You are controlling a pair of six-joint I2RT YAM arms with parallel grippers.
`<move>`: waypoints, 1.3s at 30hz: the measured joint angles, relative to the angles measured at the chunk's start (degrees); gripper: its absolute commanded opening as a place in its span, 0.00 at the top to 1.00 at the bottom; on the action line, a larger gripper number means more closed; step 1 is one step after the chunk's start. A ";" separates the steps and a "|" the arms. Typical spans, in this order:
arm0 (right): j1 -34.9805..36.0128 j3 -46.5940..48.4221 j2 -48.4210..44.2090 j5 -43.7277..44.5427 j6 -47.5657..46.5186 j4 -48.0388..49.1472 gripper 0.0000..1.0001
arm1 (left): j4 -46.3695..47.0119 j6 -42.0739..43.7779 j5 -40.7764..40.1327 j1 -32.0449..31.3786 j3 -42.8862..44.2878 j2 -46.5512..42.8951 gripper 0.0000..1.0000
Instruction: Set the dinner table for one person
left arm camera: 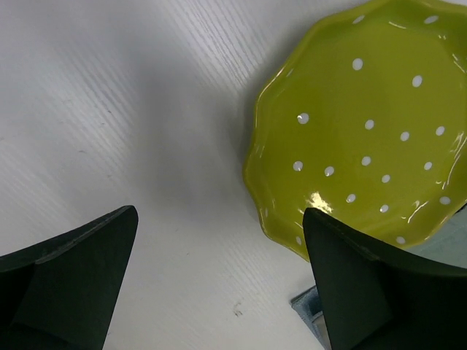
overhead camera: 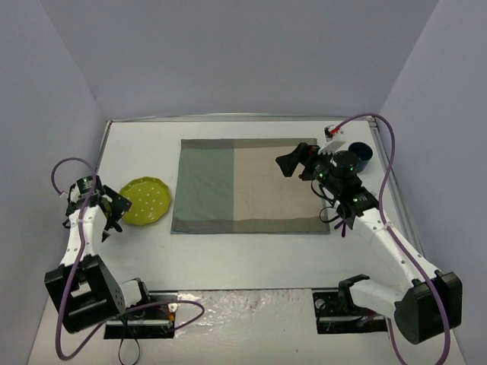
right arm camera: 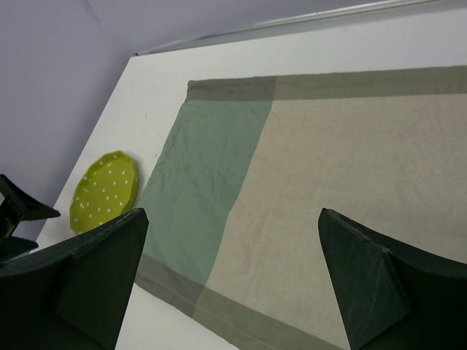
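Observation:
The white dinner table (overhead camera: 251, 255) carries a two-tone green and beige cloth mat (overhead camera: 247, 185) in its middle. A lime green plate with white dots (overhead camera: 144, 201) lies on the table left of the mat, and it also shows in the left wrist view (left arm camera: 365, 124) and the right wrist view (right arm camera: 104, 191). My left gripper (overhead camera: 114, 213) is open and empty, low over the table at the plate's left rim; the left wrist view (left arm camera: 219, 277) shows bare table between its fingers. My right gripper (overhead camera: 293, 163) is open and empty above the beige half of the mat (right arm camera: 306, 182).
A dark blue cup (overhead camera: 361, 152) stands at the back right of the table, beside the right arm. A small white and red thing (overhead camera: 332, 131) is part of the right arm's wrist. Grey walls close in the table at the back and both sides.

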 measured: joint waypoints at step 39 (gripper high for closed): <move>3.21 -1.93 1.25 -1.69 -2.91 -1.30 0.00 | 12.04 4.95 6.68 2.61 5.29 22.24 0.45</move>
